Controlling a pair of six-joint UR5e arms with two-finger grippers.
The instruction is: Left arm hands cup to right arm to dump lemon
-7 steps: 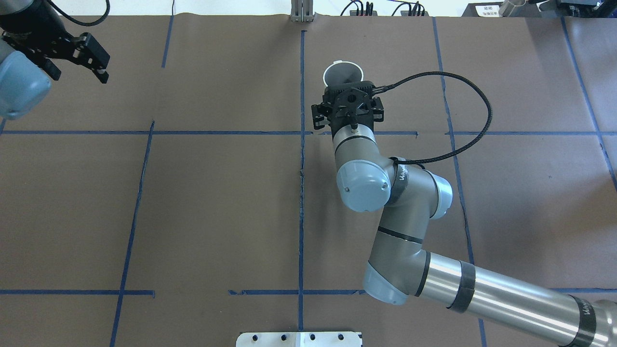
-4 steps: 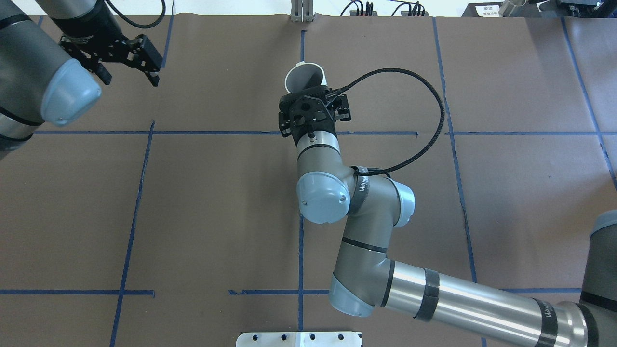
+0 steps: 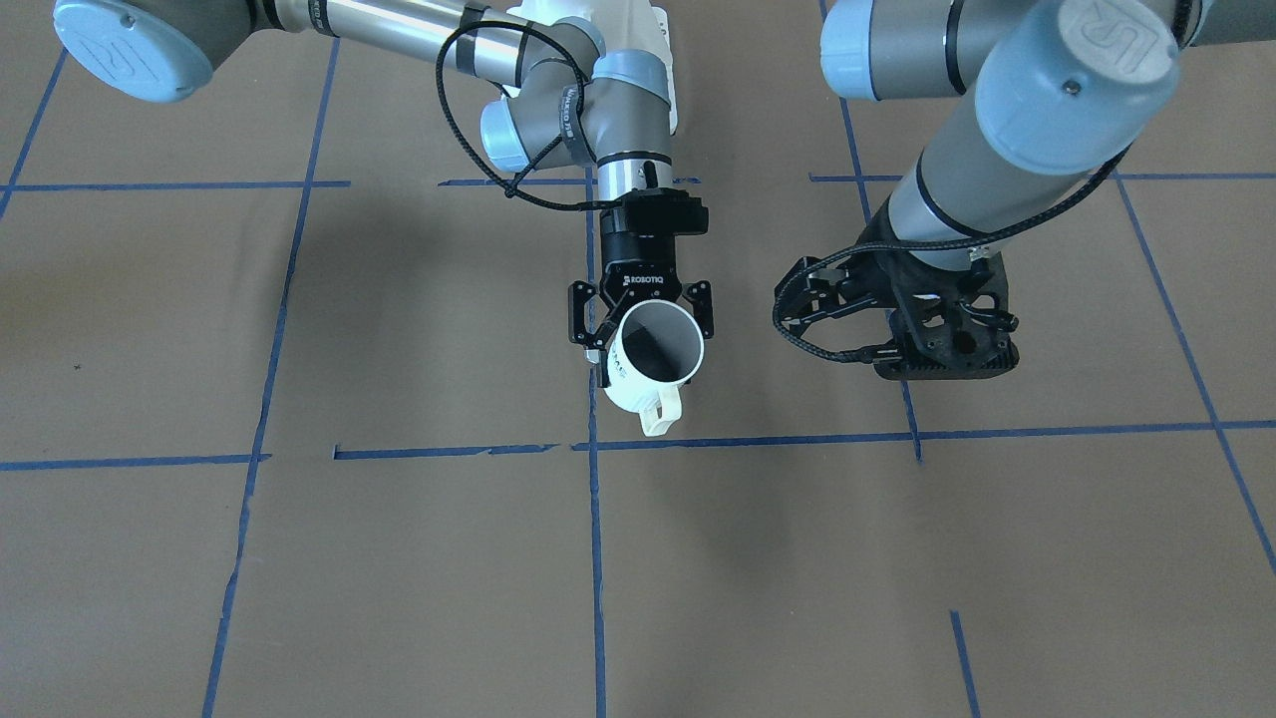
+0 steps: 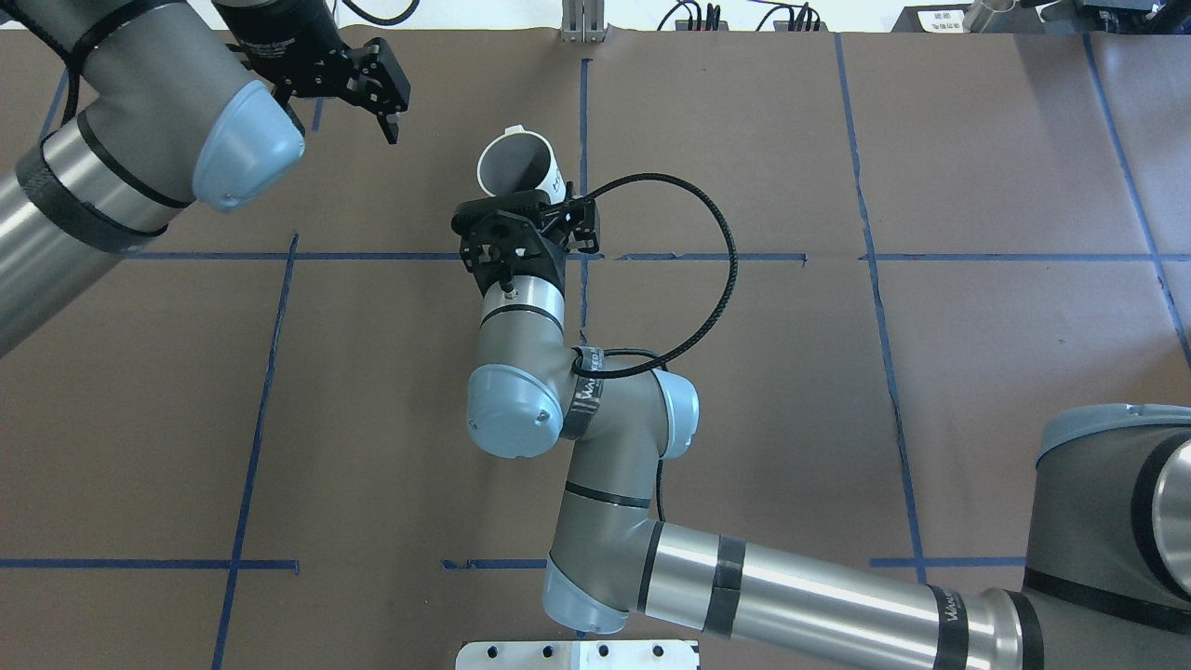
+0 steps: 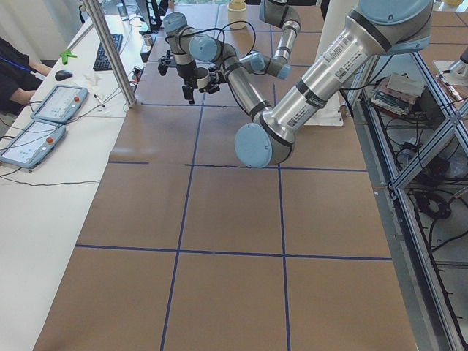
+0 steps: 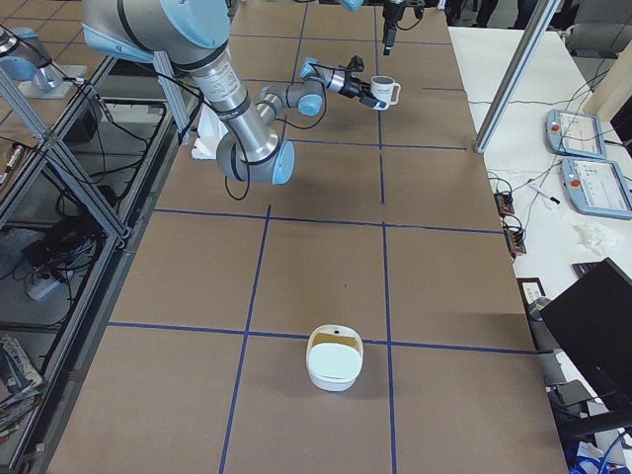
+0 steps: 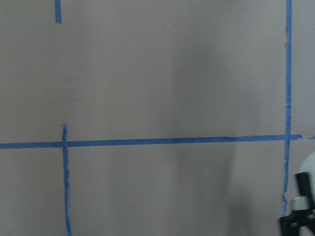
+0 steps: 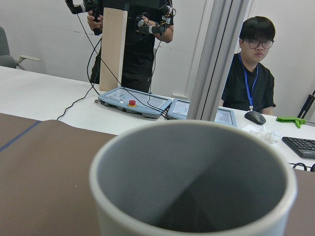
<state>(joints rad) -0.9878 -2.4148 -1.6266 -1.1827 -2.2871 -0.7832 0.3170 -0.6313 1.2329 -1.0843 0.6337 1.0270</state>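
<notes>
My right gripper (image 3: 643, 334), marked ROBOTIQ, is shut on the cream-white cup (image 3: 653, 367) and holds it above the table near the centre tape line. The cup (image 4: 515, 165) is tilted, its grey inside facing up and outward and its handle pointing away from the robot. The right wrist view looks straight over the cup's rim (image 8: 197, 132) and shows the grey inside and the room beyond. The lemon is out of view. My left gripper (image 4: 380, 96) hangs open and empty, up and to the left of the cup, apart from it.
The brown table (image 4: 837, 372) carries blue tape lines. A cream bowl (image 6: 334, 358) stands toward the table's right end. Beyond the far edge are a metal post (image 6: 513, 69), control tablets (image 6: 576, 130) and people (image 8: 251, 64).
My right arm has swung left across the centre line with the cup. The left arm has come in from the far left toward the cup, its gripper still open.
</notes>
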